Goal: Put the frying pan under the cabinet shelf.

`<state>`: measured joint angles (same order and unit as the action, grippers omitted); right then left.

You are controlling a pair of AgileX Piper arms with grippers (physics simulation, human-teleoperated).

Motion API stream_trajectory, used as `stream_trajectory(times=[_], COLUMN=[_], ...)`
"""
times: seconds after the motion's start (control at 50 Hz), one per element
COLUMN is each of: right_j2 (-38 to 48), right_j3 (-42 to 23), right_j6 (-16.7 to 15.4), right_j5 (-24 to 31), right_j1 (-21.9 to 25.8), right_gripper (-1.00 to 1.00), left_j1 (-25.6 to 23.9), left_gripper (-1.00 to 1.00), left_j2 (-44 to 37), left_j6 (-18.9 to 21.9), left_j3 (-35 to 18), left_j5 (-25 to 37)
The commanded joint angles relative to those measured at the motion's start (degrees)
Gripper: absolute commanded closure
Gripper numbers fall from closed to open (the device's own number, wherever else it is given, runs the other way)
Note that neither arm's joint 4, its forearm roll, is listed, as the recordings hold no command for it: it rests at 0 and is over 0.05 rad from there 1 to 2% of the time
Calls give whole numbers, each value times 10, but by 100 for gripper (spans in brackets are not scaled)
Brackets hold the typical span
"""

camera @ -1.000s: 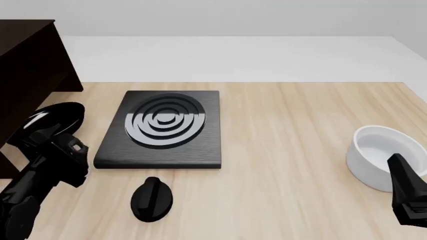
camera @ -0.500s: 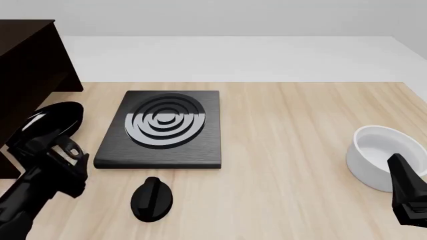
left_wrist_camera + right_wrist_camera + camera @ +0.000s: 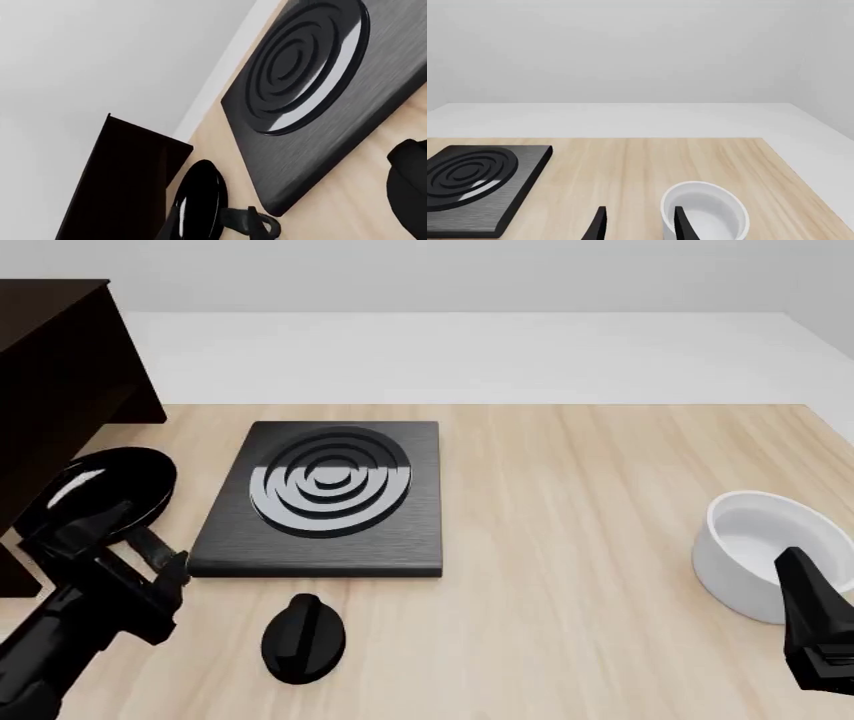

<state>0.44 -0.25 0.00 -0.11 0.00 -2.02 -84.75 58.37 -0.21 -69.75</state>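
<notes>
At the near left of the table (image 3: 601, 470) we see the frying pan (image 3: 114, 488), a glossy round black pan lying just in front of the dark brown cabinet (image 3: 60, 390). Its round body sits toward the cabinet and its handle runs back toward the near edge, so the long axis goes from the cabinet side down toward the left arm. The left gripper (image 3: 134, 545) is at the handle end; in the front view its dark fingers blend with the black handle, and we cannot tell whether they are clamped on it or parted around it. In the left wrist view the pan (image 3: 199, 200) appears edge-on as a narrow black oval right beside the cabinet's dark side panel (image 3: 120, 180).

Just to the right of the pan lies the square black hotplate (image 3: 327, 495) with silver concentric rings, its left edge close beside the pan. In front of the hotplate a black knob (image 3: 304, 637) rests on the wood, near the left arm.

Well apart, at the right side of the table, stands the white bowl (image 3: 761, 550). The right gripper (image 3: 637, 222) hovers low by it with its two fingers spread and nothing between them; in the right wrist view one finger overlaps the bowl's near rim (image 3: 704, 210).
</notes>
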Motion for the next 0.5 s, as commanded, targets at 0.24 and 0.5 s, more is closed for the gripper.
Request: stream_trajectory(times=[0.24,0.5], right_j2=[0,0], right_j3=[0,0], right_j6=[0,0], right_j5=[0,0], right_j1=[0,0], right_gripper=[-100,-100], left_j1=[-36,-43], left_gripper=[-100,-100], left_j2=[2,6], left_j6=[-7,-8], left_j3=[2,2], left_j5=[-1,-1])
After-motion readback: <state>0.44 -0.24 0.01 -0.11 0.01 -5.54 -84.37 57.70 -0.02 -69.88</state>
